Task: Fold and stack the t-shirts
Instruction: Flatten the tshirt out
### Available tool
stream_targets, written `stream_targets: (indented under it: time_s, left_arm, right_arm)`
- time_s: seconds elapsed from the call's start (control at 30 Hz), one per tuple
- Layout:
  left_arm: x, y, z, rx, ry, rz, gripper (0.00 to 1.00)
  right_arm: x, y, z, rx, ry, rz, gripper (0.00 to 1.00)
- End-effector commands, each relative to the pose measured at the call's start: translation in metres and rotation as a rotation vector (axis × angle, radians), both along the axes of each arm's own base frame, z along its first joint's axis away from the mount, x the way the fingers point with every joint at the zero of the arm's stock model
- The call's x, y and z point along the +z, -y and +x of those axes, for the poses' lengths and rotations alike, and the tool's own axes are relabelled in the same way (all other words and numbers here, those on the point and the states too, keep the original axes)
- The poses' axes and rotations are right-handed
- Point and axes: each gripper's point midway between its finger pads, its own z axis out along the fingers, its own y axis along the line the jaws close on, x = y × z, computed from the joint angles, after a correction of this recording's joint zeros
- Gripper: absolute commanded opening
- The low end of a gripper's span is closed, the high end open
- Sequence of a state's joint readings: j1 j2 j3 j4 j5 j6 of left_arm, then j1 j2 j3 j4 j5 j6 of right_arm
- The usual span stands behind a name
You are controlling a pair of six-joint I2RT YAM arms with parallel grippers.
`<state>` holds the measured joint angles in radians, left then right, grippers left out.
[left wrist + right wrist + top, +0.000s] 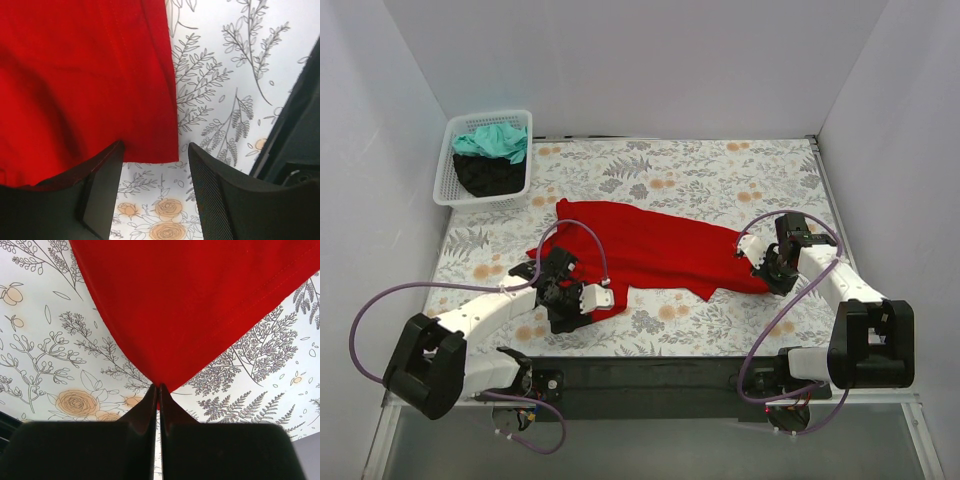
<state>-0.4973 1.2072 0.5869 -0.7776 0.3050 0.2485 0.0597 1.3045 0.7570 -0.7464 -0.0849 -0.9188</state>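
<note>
The right hand (158,386) is clenched on a corner of the red t-shirt (190,300), which is pinched between its tips. The left hand (156,150) is about half open (nothing is gripped), with the shirt's hem corner at the tip of one finger (100,195). Only from above is the shirt seen stretched across the counter (720,170) near its near edge. The teal t-shirt (492,140) and black t-shirt (488,176) are also seen there, in the basket (480,202) at the far left corner.

I find nothing to read in any of my views. The red t-shirt (660,250) is plain cloth, and the table cover (720,170) bears only printed flowers and leaves, with no letters, numbers or marks.
</note>
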Motion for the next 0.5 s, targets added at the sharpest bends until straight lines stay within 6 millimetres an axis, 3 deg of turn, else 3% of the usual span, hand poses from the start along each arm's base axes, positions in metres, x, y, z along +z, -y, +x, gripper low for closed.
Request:
stream_targets:
  time_s: [0.0,0.1,0.27,0.33,0.4,0.43,0.47]
  left_arm:
    - [-0.015,-0.005,0.007,-0.016,0.060,0.036,0.54]
    - [-0.026,-0.010,0.009,-0.019,0.095,0.062,0.50]
    - [-0.029,-0.006,0.013,0.012,0.089,0.054,0.08]
    - [-0.018,0.003,0.021,0.060,0.097,0.018,0.00]
    - [-0.004,0.012,0.029,0.117,0.093,-0.046,0.00]
    - [0.014,0.019,0.045,0.147,0.123,-0.089,0.00]
    - [0.025,0.013,0.059,0.210,0.134,-0.117,0.00]
  right_arm:
    - [0.007,-0.002,0.005,-0.003,0.004,0.006,0.01]
    - [0.007,-0.002,0.007,-0.008,0.001,0.011,0.01]
    - [0.009,-0.006,0.012,-0.016,0.005,0.027,0.01]
    - [0.011,-0.007,0.015,-0.022,0.011,0.032,0.01]
    - [0.016,-0.008,0.023,-0.027,0.030,0.043,0.01]
    - [0.022,-0.009,0.029,-0.040,0.048,0.050,0.01]
    - [0.032,-0.010,0.041,-0.045,0.081,0.059,0.01]
